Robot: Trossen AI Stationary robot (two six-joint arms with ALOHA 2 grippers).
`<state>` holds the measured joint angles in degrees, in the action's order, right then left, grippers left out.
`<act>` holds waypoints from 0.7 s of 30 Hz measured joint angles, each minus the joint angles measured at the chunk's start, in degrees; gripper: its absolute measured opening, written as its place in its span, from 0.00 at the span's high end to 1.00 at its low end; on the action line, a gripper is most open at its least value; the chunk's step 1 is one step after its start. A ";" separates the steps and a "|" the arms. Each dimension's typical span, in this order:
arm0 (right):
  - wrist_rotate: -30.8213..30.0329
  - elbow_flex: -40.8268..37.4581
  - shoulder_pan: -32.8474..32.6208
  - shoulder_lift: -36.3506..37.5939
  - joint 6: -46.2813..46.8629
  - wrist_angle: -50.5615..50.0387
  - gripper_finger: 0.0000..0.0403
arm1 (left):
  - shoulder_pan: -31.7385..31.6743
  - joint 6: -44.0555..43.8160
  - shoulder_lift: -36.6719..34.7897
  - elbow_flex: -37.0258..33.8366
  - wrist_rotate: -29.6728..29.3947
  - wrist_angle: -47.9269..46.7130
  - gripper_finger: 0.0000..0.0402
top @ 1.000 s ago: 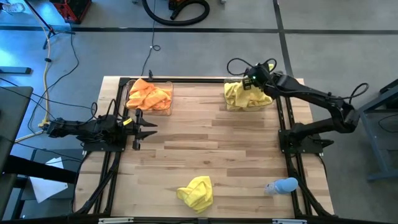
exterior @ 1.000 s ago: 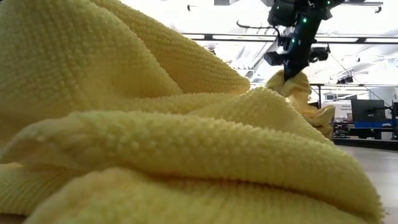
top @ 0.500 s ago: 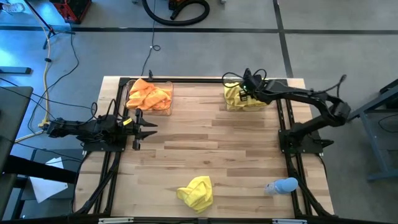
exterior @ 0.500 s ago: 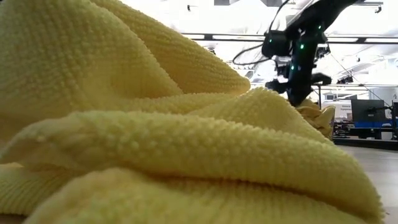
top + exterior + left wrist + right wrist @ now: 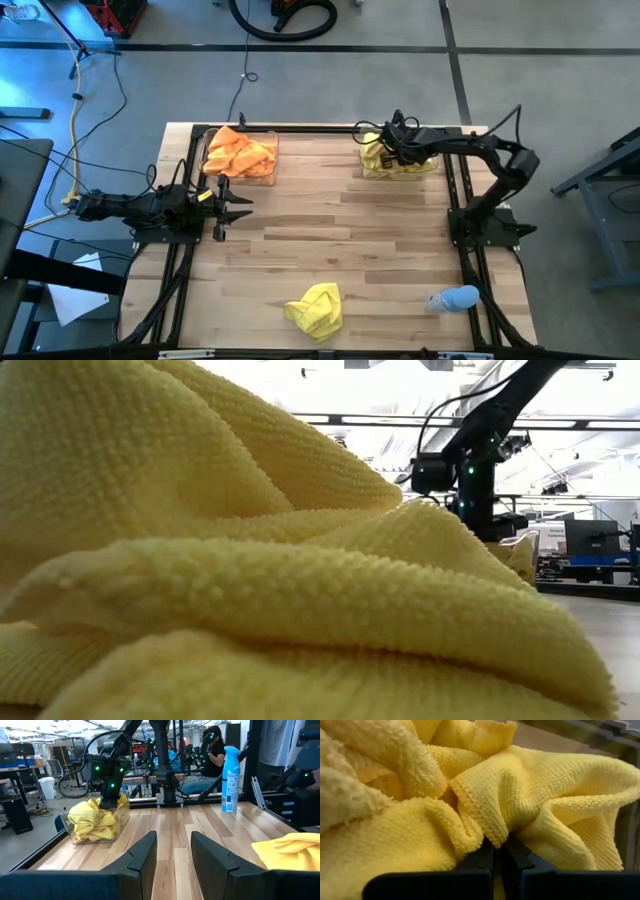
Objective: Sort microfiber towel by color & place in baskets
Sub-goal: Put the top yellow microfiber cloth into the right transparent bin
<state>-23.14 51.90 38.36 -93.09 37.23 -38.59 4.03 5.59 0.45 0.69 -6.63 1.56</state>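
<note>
Right tool (image 5: 385,150), reaching down into the far right basket (image 5: 400,172), its fingers (image 5: 512,857) closed together and buried among the yellow towels (image 5: 375,155) heaped there; whether cloth is pinched between them cannot be told. Left tool (image 5: 235,205), held well above the tabletop's (image 5: 340,240) left edge just in front of the far left basket (image 5: 240,172), fingers (image 5: 142,857) parted and holding nothing. That basket contains the orange towels (image 5: 238,152). One more yellow towel (image 5: 315,308) lies crumpled on the near edge of the tabletop, well apart from both baskets. Pale blue spray bottle (image 5: 455,298), standing near the right front corner.
</note>
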 joint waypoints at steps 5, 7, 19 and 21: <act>0.68 0.04 1.05 -1.43 -0.23 0.04 1.00 | 0.00 0.02 0.00 0.00 0.02 0.00 0.73; 0.51 -0.01 1.23 -1.48 -1.44 0.23 1.00 | 0.00 0.02 0.00 0.00 0.02 0.00 0.73; 0.93 -0.43 1.31 4.48 -2.59 -0.62 0.65 | 0.02 0.00 0.00 0.00 0.02 0.00 0.73; 1.16 -0.48 0.96 7.43 -2.58 -1.04 0.60 | 0.02 0.01 0.00 0.00 0.02 0.00 0.73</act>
<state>-21.98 51.42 39.32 -85.66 34.65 -39.63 4.05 5.59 0.45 0.69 -6.61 1.56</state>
